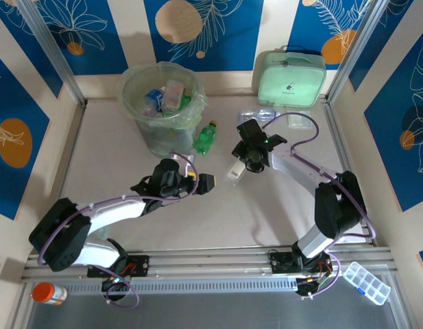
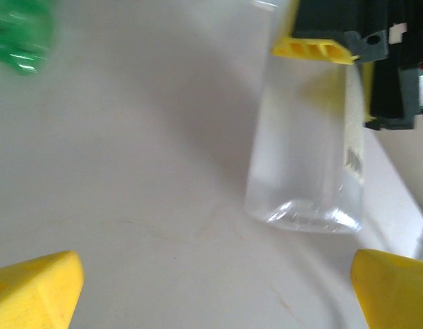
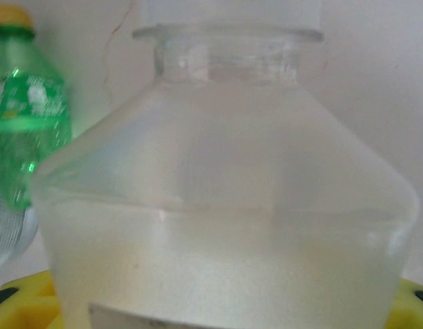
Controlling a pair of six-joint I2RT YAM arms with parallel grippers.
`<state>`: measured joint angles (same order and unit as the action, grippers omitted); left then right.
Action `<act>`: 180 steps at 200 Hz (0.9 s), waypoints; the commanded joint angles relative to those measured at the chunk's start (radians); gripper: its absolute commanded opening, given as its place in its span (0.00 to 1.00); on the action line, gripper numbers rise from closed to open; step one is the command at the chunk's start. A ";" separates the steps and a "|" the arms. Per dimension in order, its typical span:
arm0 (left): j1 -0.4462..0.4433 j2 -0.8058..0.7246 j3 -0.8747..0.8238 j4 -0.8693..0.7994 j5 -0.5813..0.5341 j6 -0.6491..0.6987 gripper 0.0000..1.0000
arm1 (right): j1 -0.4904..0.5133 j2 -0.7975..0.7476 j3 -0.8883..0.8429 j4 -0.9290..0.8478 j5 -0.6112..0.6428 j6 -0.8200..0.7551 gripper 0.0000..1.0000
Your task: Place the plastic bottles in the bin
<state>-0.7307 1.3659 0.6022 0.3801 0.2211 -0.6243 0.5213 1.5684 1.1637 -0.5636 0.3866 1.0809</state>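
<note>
The bin [image 1: 132, 86], a round bucket lined with a pale green bag, stands at the back left and holds several plastic bottles [image 1: 163, 98]. A green bottle with a yellow cap [image 1: 206, 137] [image 3: 25, 116] [image 2: 19, 34] lies on the table just right of the bin. My right gripper [image 1: 240, 166] [image 3: 218, 305] is shut on a clear bottle [image 1: 236, 172] [image 3: 225, 205] [image 2: 307, 157] at mid table. The left gripper [image 1: 206, 181] [image 2: 214, 288] stands wide open and holds nothing, just left of that clear bottle.
A mint-green zipped case [image 1: 291, 77] leans at the back right, with a clear plastic bottle on its side and a white packet [image 1: 298, 120] in front of it. An orange-capped jar [image 1: 48, 293] and a clear compartment box [image 1: 365, 282] sit past the near rail.
</note>
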 commanded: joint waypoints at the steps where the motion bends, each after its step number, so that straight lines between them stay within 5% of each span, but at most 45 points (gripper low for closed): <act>1: 0.002 0.034 0.025 0.199 0.213 -0.033 0.99 | 0.043 -0.079 -0.048 0.054 0.041 -0.092 0.57; 63: 0.002 0.136 0.034 0.294 0.275 -0.027 0.99 | 0.169 -0.238 -0.193 0.214 0.038 -0.159 0.56; 139: 0.001 0.215 0.029 0.477 0.395 -0.077 1.00 | 0.209 -0.282 -0.255 0.328 -0.033 -0.153 0.56; 180: -0.005 0.242 0.050 0.455 0.407 -0.063 0.90 | 0.210 -0.294 -0.274 0.372 -0.083 -0.142 0.55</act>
<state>-0.7307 1.5803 0.6189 0.7952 0.5846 -0.6991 0.7235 1.3048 0.9089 -0.2413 0.3523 0.9329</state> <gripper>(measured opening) 0.929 0.554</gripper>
